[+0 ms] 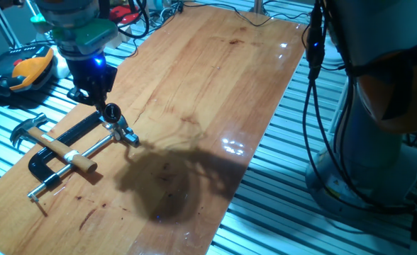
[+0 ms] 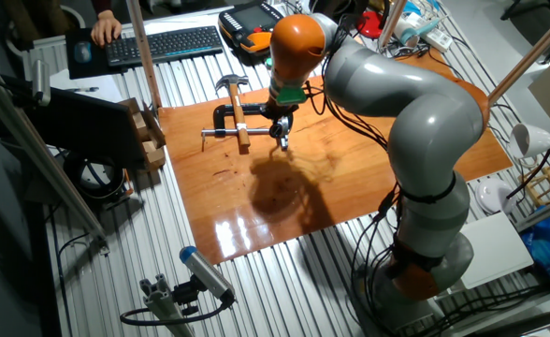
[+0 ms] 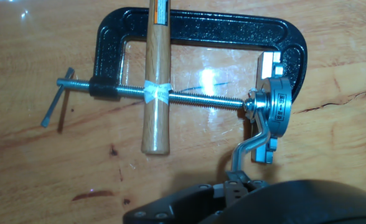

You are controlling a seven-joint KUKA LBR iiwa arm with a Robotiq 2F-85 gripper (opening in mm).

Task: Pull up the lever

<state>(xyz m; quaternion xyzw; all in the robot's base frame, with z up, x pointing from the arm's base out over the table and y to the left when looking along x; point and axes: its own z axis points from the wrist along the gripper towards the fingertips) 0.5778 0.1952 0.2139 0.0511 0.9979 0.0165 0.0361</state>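
The lever (image 3: 250,148) curves off the clamp's (image 3: 201,34) chrome head on the wooden counter (image 1: 215,78), beside a hammer (image 3: 156,81). The gripper (image 1: 110,115) hovers at it; the jaws are shut, but whether on anything is unclear. Pulling could drag the loose clamp.

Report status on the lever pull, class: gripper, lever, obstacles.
Gripper above the clamp head, fingers shut, whether on anything unclear. Lever at the chrome head, not visibly raised. Hammer lies across the clamp's screw, away from the lever.

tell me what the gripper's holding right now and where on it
Cannot be told for sure: the gripper hovers above the lever, and its fingers are shut, but whether anything is between the fingertips can't be made out.
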